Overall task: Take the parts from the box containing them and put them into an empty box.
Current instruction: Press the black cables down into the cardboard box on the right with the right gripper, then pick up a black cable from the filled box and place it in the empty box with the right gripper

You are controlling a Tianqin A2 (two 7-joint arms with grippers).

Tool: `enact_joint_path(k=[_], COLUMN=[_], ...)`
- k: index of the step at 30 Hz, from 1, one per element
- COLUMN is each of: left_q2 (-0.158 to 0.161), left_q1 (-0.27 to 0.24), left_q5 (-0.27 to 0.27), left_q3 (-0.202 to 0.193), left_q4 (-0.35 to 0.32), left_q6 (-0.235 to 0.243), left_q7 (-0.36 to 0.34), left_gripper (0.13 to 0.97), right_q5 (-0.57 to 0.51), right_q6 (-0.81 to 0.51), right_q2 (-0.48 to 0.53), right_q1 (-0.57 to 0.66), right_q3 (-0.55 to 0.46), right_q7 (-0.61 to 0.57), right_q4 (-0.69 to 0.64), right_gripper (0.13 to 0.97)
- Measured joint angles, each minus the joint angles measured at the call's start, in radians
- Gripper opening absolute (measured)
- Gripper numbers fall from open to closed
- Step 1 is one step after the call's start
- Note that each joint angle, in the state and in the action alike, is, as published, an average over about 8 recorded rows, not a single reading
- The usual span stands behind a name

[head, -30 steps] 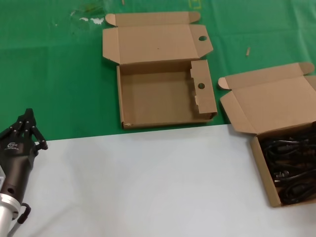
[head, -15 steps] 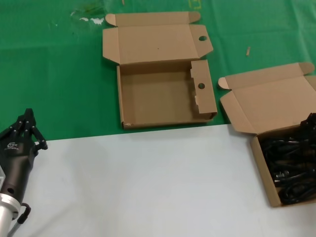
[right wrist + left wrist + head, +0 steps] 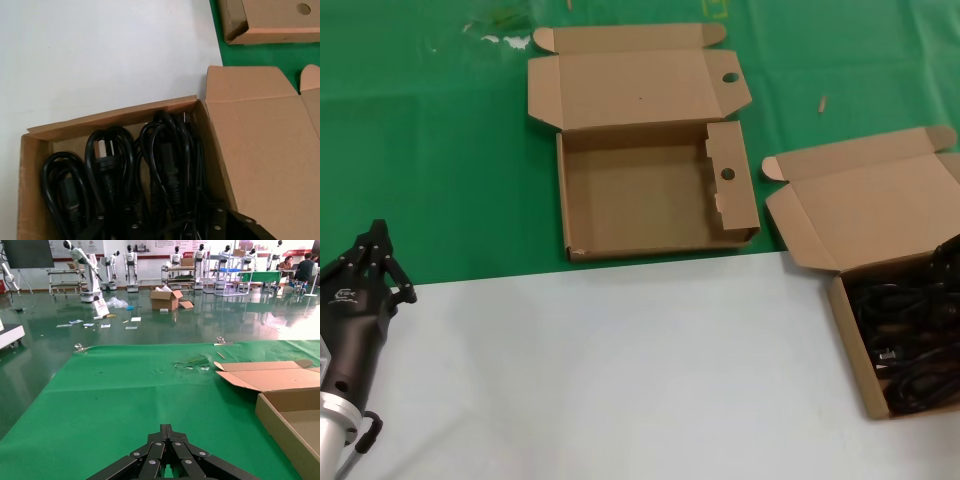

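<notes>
Black coiled cables [image 3: 905, 340] fill the plain-lidded box [image 3: 848, 335] at the table's right; they also show in the right wrist view [image 3: 165, 165], inside the box wall [image 3: 115, 116]. My right gripper [image 3: 172, 225] is open just above the cables, with its jaws spread to either side. In the head view it shows only as a dark shape [image 3: 950, 258] at the right edge. The empty box [image 3: 562, 200] with hole-punched panels lies open at the middle back. My left gripper [image 3: 378, 235] is shut and empty at the near left, also seen in its wrist view [image 3: 167, 429].
The plain lid [image 3: 870, 205] of the cable box lies open behind it. The empty box's lid [image 3: 630, 85] lies open behind that box. Green cloth [image 3: 440, 150] covers the far half of the table, white surface [image 3: 620, 370] the near half.
My right gripper has come into the head view at the right edge, over the cable box. The left arm and both boxes have not moved.
</notes>
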Motion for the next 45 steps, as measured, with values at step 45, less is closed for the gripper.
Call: enact_joint_path(k=[45], left_q2=[0.0], left_q1=[0.0], left_q5=[0.0], left_q3=[0.0], left_q4=[0.0], left_q6=[0.0], left_q7=[0.0], left_gripper=[0.14], right_q5=[-0.105], right_q6=[-0.03], right_q2=[-0.417], right_q1=[0.449], right_q3=[-0.147], right_q7=[0.191], right_q4=[0.0], right_gripper=[0.212])
